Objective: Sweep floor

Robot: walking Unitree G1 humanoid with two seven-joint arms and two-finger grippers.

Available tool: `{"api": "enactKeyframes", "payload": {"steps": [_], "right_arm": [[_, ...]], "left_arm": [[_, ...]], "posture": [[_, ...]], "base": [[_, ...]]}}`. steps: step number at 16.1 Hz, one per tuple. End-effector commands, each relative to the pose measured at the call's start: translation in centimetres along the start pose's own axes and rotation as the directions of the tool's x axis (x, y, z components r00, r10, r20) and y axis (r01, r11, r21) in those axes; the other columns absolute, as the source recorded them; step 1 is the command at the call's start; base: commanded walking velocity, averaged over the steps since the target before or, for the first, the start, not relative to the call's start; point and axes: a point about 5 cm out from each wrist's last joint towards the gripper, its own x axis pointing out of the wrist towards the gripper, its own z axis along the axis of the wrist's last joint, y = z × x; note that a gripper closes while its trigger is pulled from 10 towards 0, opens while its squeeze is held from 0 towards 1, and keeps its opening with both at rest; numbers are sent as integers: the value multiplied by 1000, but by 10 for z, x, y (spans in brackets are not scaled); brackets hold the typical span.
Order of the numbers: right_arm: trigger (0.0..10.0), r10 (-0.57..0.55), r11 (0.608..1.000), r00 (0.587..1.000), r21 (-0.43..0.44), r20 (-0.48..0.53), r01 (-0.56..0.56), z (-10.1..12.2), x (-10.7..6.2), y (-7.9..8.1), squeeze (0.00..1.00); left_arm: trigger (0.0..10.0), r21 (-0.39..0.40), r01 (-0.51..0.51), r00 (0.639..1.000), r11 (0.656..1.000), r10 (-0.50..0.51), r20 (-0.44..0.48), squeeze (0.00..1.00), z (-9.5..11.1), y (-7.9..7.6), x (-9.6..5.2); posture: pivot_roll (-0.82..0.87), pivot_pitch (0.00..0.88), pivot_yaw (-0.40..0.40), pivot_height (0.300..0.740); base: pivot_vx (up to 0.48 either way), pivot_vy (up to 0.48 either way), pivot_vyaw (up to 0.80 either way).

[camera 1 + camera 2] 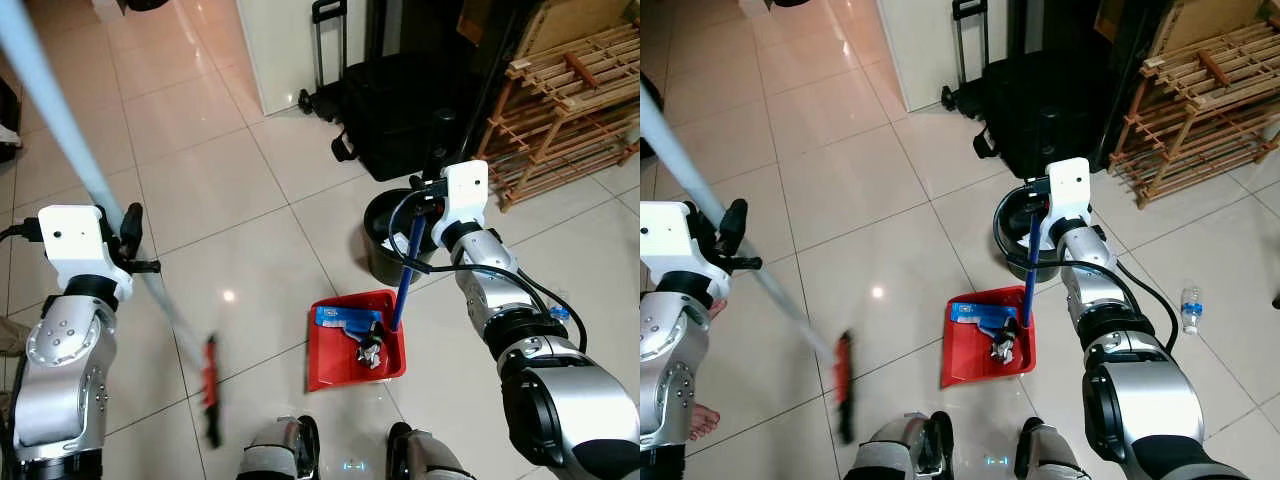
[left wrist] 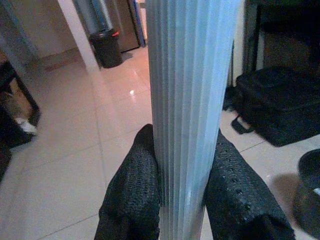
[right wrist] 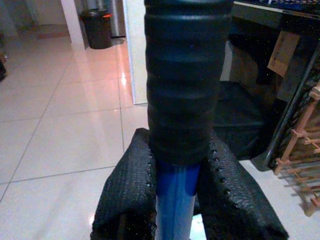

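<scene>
I am pinching the pale blue broom handle [image 2: 187, 100] in my left end effector [image 2: 185, 195], its two black fingers [image 2: 132, 190] pressing on either side of the ribbed shaft. From that end effector the handle is slanting down and inward across the tiled floor [image 1: 220, 190] to the red and black broom head [image 1: 210, 385], which is lying blurred on the tiles below and inward of my left end effector, just ahead of my feet.

I am clamping my right end effector [image 3: 175, 195] around the blue dustpan handle [image 1: 403, 275], gripping just under its black ribbed grip [image 3: 182, 75]. Straight below that end effector the handle is running down into the red dustpan [image 1: 330, 355], which is sitting flat on the floor. Inside the pan a blue wrapper [image 1: 340, 318] and a small crumpled piece of rubbish [image 1: 370, 352] are lying near the handle's base.

Just behind my right end effector a black bin [image 1: 385, 245] is standing on the floor, with a black suitcase [image 1: 400, 110] beyond it and a wooden rack [image 1: 565, 100] further outward. A plastic bottle [image 1: 1188, 305] is lying on the tiles outward of my right arm.
</scene>
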Motion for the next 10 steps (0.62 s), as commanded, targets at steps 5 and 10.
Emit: {"api": "enactKeyframes", "payload": {"steps": [5, 10], "right_arm": [[10000, -5, 1000, 1000, 13, 28, 5, 6, 2, 0, 0], [10000, -1, 1000, 1000, 12, 22, 1, 6, 3, 1, 0]], "left_arm": [[10000, -49, -150, 989, 987, 149, -21, 0, -15, 24, -11], [10000, -103, -227, 974, 969, 226, -18, 0, -20, 36, -12]], "posture": [[73, 153, 119, 740], [82, 163, 100, 740]], "base": [[0, 0, 0], [0, 0, 0]]}}
